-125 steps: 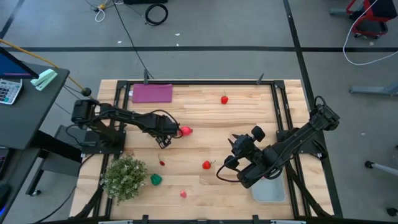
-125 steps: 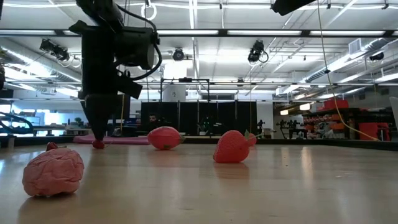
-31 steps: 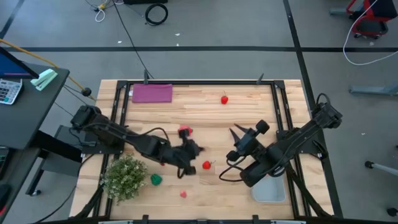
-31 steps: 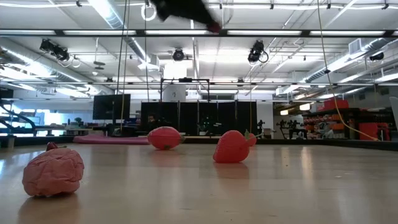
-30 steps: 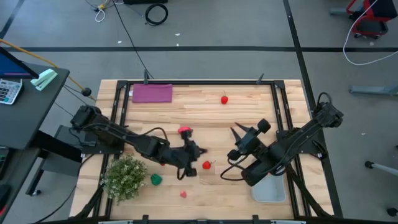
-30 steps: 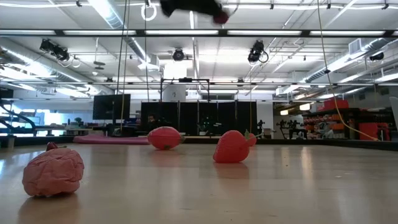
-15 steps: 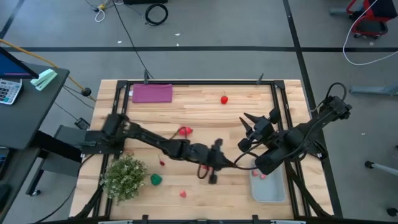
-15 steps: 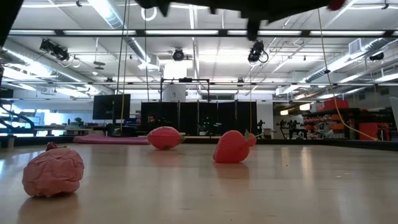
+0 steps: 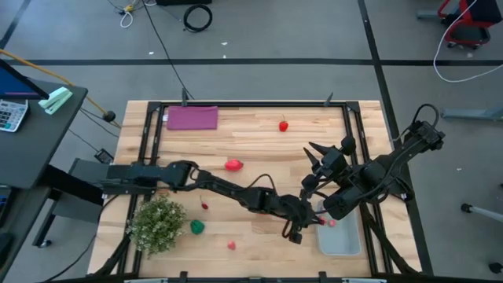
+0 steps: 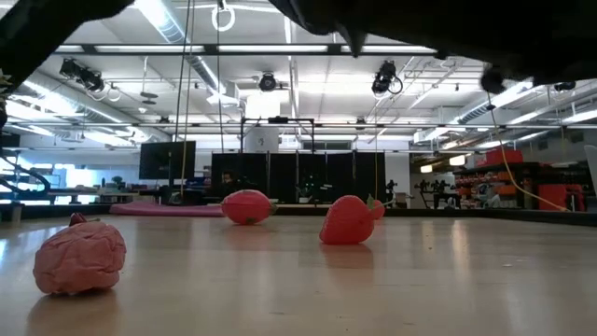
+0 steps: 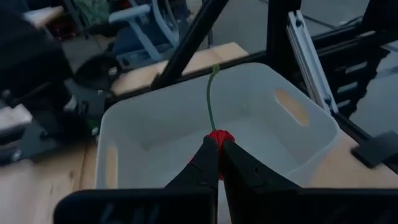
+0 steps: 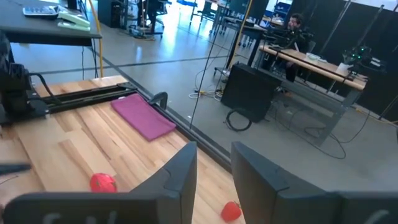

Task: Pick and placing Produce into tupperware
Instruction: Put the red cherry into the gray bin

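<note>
Over the tupperware (image 11: pixel 217 118) | left gripper (image 11: pixel 217 160) clamps a red stemmed produce piece (image 11: pixel 219 138) | right gripper (image 12: pixel 213 163) apart, idle | risk: piece snags on the fingers, drops outside the rim.

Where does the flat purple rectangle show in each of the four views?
High view: the flat purple rectangle lies at the table's upper left.
Low view: a thin strip at the far edge, left of the pink-red oval piece.
Left wrist view: not in it; the left gripper is shut on a red stemmed piece over the clear container.
Right wrist view: the rectangle lies beyond the open right gripper.
Shared landmark: the oval piece.
</note>
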`<move>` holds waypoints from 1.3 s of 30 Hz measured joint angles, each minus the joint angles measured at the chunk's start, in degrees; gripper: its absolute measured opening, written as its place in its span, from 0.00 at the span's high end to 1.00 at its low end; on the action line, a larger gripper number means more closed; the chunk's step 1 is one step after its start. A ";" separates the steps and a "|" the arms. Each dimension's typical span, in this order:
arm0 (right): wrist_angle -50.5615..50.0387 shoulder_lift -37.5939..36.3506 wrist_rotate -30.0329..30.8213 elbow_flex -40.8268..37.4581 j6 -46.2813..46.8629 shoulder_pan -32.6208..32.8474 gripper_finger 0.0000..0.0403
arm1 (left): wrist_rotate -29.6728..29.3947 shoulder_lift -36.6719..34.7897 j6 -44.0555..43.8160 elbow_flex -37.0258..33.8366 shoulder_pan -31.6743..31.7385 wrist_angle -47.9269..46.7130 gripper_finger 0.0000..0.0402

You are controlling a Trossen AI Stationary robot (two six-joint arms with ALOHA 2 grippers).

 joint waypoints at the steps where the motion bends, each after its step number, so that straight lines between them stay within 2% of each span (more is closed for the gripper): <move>1: -0.02 0.00 0.00 0.00 -0.02 0.02 0.73 | 0.05 0.88 0.14 0.99 -0.13 0.36 0.98; 6: -0.22 0.00 -0.70 0.00 -0.13 0.02 0.73 | 0.27 2.49 1.03 1.52 -0.23 0.01 0.97; 16: 0.90 0.02 -8.26 0.00 1.57 0.02 0.73 | 0.18 2.50 4.09 0.54 1.81 1.34 0.97; 18: 0.92 0.02 -8.70 0.00 1.58 0.02 0.73 | 0.46 2.50 4.37 0.54 2.14 2.29 0.97; 22: 1.01 0.02 -8.74 0.00 2.03 0.01 0.73 | 4.84 2.93 2.12 0.55 2.86 3.61 0.97; 29: 0.93 0.04 -8.49 -0.04 0.10 0.02 0.73 | 5.26 4.27 1.14 0.54 3.69 6.11 0.97; 33: 0.92 0.04 -8.31 -0.04 -0.41 0.00 0.73 | 5.23 5.18 1.09 0.53 4.18 5.92 0.93; 39: 1.01 0.04 -8.28 -0.07 -0.40 0.02 0.73 | 5.21 5.32 1.06 0.50 4.59 4.76 0.78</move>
